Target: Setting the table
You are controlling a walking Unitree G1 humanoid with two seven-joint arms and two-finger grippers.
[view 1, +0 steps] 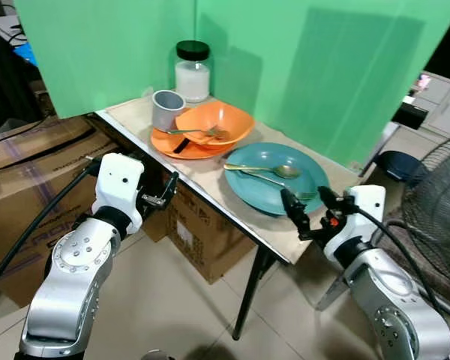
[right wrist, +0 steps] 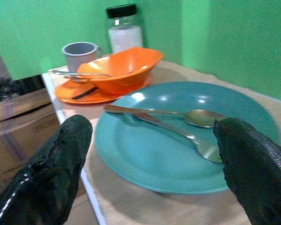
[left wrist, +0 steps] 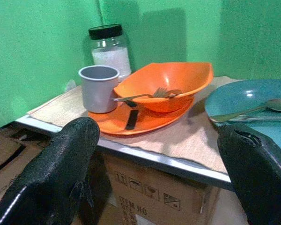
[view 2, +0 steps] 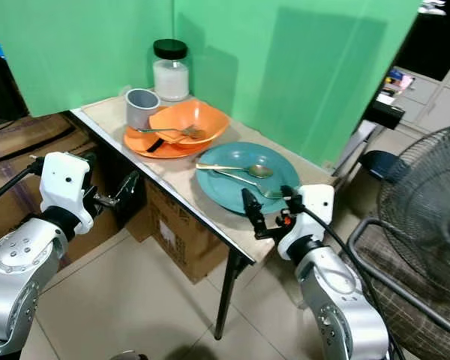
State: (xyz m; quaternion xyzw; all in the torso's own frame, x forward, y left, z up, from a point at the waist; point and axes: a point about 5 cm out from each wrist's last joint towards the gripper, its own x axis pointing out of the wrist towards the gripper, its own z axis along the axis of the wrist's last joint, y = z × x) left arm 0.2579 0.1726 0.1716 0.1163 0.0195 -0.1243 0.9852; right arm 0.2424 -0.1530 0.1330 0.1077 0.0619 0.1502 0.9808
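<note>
A teal plate (view 1: 259, 195) lies at the near corner of the small table (view 1: 202, 171), with a gold spoon (view 1: 282, 171) and a fork (view 1: 274, 181) on it. Behind it an orange bowl (view 1: 226, 120) holding a fork (view 1: 200, 133) rests on an orange plate (view 1: 163, 141), beside a grey cup (view 1: 167, 109) and a black-lidded jar (view 1: 193, 71). My right gripper (view 1: 309, 205) is open at the table's near edge, just short of the teal plate (right wrist: 178, 164). My left gripper (view 1: 166, 190) is open just off the table's left edge, facing the orange plate (left wrist: 131, 124).
A green screen (view 1: 322, 60) backs the table. Cardboard boxes (view 1: 199, 234) sit under and left of it (view 1: 15, 176). A floor fan (view 1: 442, 202) stands close on the right. Tiled floor lies between my arms.
</note>
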